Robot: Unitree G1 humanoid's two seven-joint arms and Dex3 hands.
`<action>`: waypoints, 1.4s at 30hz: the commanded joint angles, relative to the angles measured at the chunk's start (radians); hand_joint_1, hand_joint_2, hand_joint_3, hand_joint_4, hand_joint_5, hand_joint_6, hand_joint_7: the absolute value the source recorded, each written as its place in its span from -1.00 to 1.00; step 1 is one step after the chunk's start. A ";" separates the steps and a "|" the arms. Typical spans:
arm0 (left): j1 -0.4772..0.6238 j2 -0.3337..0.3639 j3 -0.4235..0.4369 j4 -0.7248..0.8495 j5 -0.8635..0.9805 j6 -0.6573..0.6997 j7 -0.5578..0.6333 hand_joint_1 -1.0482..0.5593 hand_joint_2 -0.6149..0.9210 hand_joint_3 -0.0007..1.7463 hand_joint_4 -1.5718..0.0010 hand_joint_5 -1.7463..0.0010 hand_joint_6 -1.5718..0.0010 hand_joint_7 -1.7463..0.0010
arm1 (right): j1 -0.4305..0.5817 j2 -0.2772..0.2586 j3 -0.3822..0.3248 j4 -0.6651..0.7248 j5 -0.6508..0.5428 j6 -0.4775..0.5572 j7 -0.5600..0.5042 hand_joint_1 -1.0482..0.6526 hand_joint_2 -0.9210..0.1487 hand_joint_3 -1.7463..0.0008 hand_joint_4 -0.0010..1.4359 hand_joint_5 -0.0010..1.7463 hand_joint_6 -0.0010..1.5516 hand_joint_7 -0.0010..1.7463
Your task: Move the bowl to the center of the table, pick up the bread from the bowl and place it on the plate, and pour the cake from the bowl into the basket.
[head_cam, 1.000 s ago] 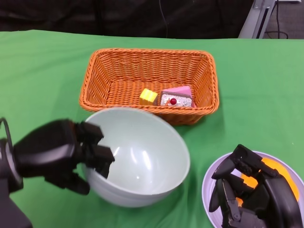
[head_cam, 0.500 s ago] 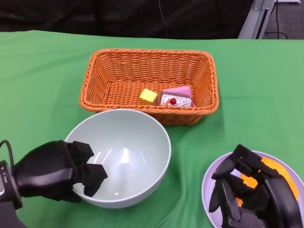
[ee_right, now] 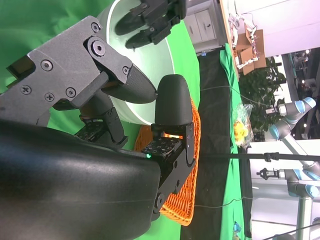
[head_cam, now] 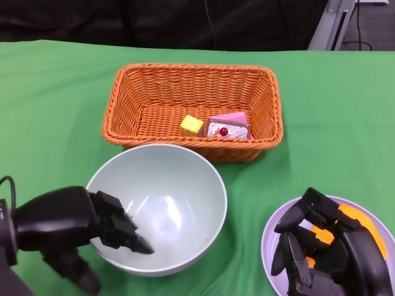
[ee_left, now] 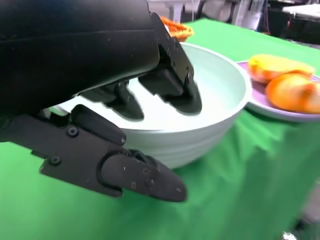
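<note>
The left robot hand [head_cam: 74, 225] is letting go of the bowl [head_cam: 179, 185] rim (thumb outside); right robot hand [head_cam: 330, 253] hovering, fingers apart.

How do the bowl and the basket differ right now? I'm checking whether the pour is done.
The bowl is round, smooth, pale green and empty; the basket is rectangular, woven, orange and holds the cake. The left hand has fingers inside the bowl; nothing touches the basket. Both sit upright on the green table.
</note>
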State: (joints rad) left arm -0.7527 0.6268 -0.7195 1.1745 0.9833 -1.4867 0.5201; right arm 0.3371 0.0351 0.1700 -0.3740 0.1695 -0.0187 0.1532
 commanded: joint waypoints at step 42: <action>-0.074 -0.346 1.463 0.918 -0.557 0.042 -1.533 0.20 0.78 -0.11 0.14 -0.90 0.10 -0.48 | -0.109 -0.013 0.056 0.047 0.007 0.010 0.100 0.01 -0.23 -0.31 0.02 0.98 -0.16 0.67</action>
State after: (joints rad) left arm -0.8438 0.2558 0.7423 2.0754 0.4182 -1.4212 -0.9994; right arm 0.2364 0.0263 0.2174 -0.3216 0.1801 -0.0159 0.2509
